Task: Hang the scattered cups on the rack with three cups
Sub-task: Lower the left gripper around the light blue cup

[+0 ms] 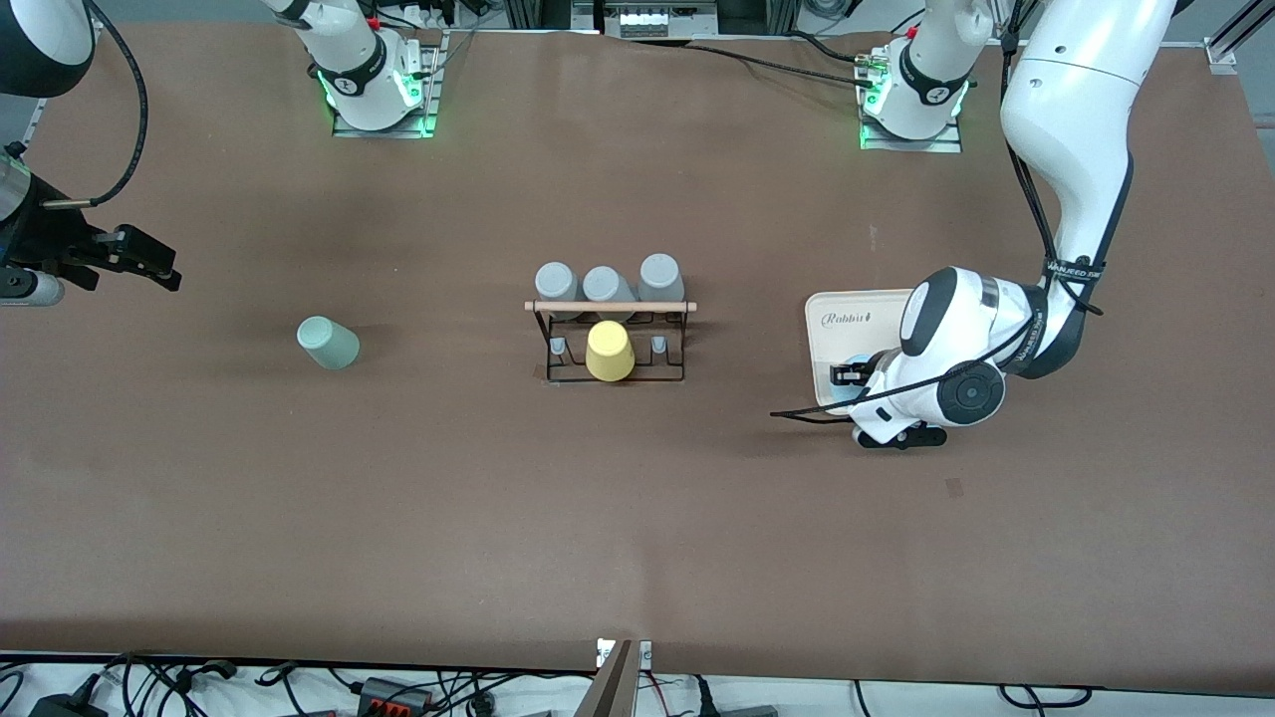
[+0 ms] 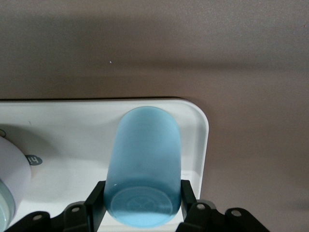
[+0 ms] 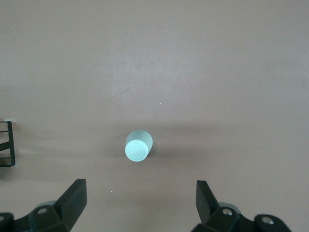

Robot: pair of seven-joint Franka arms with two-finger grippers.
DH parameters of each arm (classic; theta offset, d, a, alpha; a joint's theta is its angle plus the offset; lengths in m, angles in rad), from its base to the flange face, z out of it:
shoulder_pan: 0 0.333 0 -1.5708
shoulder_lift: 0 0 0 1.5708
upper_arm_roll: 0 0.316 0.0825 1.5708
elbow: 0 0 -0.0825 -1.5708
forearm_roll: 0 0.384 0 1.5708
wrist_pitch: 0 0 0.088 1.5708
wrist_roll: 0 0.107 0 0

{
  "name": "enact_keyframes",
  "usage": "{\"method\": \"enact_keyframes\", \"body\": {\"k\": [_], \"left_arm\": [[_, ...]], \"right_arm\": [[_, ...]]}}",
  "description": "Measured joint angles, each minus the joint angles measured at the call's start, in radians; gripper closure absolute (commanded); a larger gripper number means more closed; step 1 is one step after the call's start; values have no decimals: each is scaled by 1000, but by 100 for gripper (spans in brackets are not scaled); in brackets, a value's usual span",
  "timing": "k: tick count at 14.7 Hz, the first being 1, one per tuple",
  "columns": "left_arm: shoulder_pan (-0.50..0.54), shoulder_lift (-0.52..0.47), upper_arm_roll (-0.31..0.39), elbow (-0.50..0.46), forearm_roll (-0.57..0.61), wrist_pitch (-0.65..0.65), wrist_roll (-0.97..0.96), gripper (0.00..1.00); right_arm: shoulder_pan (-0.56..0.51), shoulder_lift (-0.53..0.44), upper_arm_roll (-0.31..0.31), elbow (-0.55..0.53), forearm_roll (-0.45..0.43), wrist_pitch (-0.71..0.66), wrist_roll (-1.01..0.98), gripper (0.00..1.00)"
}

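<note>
Cups are what this job is about, and three of them are loose. Going across the front view from the right arm's end of the desk, the right end effector comes first. It hangs in the air over the brown desk, and the right wrist view shows its fingers spread wide with nothing between them. Near it, the mint-green cup stands upside down on the desk, well apart from everything else. In the middle stands the rack, a black wire stand with a wooden rod across its top. Three grey cups sit upside down in a row on it, on the side farther from the front camera. A yellow cup sits upside down on the nearer side, with a small bare peg on each side of it. Toward the left arm's end of the desk lies a cream tray. The left end effector is down low in that tray, and its fingers are pinching the light blue cup, one on each side of it. That cup stands upside down in the tray, close to a corner.
</note>
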Motion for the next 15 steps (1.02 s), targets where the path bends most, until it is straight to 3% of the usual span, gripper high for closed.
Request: {"method": "enact_keyframes", "body": {"k": [7, 15], "left_arm": [[1, -14, 0, 13, 0, -28, 0, 95], [-26, -166, -44, 96, 0, -283, -4, 99]], "right_arm": [[0, 0, 0, 0, 0, -18, 0, 0], [-2, 9, 0, 0, 0, -21, 0, 0]]}}
